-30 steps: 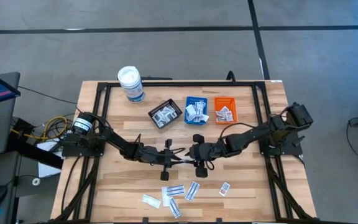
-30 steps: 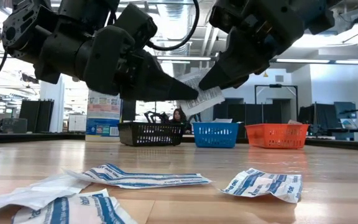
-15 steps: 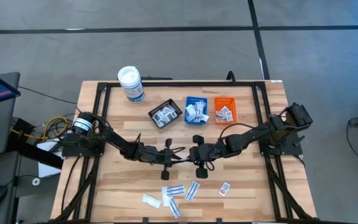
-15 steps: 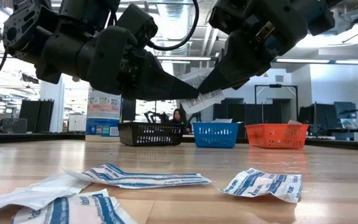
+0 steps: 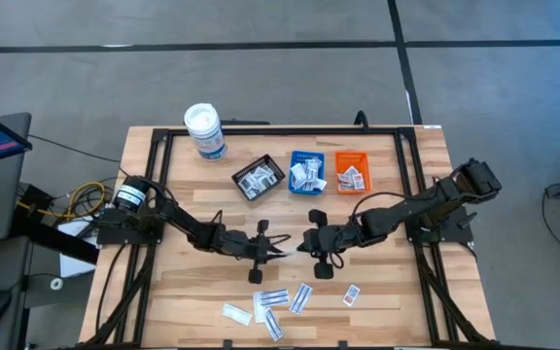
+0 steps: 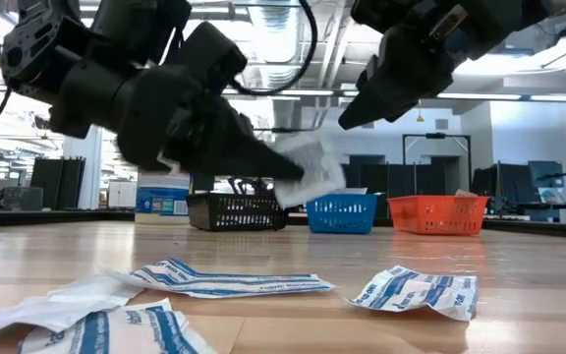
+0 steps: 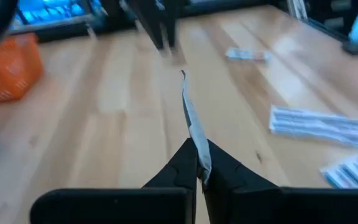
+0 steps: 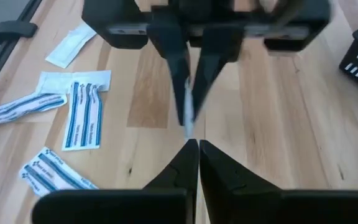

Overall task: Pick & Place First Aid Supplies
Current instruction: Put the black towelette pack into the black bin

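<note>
A white first aid packet (image 6: pixel 311 177) is held above the middle of the table, with my left gripper (image 7: pixel 199 169) shut on it. In the left wrist view the packet (image 7: pixel 190 115) shows edge-on, sticking out past the fingertips. My right gripper (image 8: pixel 193 148) is shut with nothing in it. It faces the left one from a short way toward the table's right, and in the low view it (image 6: pixel 347 120) hangs higher than the packet. Several more packets (image 5: pixel 278 299) lie flat on the table near its front edge. My left gripper pinches one end of the packet (image 7: pixel 201 163) between its two fingers. The fingers come in about level from the table's left. The packet stands on edge, reaches out beyond the fingertips toward the right arm, and is clear of the table.
At the back stand a black tray (image 5: pixel 258 179), a blue tray (image 5: pixel 306 172) and an orange tray (image 5: pixel 351 172), each with packets in it. A white canister (image 5: pixel 205 131) stands at the far left. Bare wood lies between the arms and the trays.
My right gripper, which was at the packet's free end, has risen and drawn back toward the table's right edge without it. The packet stays in my left gripper, and its free end now sits lower than before.
</note>
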You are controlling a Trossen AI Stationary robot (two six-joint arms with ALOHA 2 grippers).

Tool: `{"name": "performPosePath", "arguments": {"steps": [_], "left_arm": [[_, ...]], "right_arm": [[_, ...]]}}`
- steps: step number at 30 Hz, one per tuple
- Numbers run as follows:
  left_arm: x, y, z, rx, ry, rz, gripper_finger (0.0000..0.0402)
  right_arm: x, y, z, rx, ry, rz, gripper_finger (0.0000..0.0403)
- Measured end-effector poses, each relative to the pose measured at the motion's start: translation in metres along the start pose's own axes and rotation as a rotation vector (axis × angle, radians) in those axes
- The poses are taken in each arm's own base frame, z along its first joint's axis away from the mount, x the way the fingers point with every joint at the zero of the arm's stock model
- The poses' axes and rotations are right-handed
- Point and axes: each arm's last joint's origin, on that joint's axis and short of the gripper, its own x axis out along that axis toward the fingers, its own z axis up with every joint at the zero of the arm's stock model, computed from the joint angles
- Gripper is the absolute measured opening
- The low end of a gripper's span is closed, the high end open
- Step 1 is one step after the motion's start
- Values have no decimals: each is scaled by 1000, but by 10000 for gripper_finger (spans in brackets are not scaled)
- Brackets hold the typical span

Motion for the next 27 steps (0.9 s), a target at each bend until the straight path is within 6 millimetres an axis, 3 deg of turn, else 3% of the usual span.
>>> {"name": "performPosePath", "arguments": {"steps": [15,22,27], "left_arm": [[0,1,3,-5,-15,34,11],[-8,20,4,107,130,520,14],[-26,48,16,171,274,727,9]], "right_arm": [[0,2,-1,-8,9,1,31],[0,1,-4,62,38,-3,44],[0,1,-6,69,57,-5,44]]}}
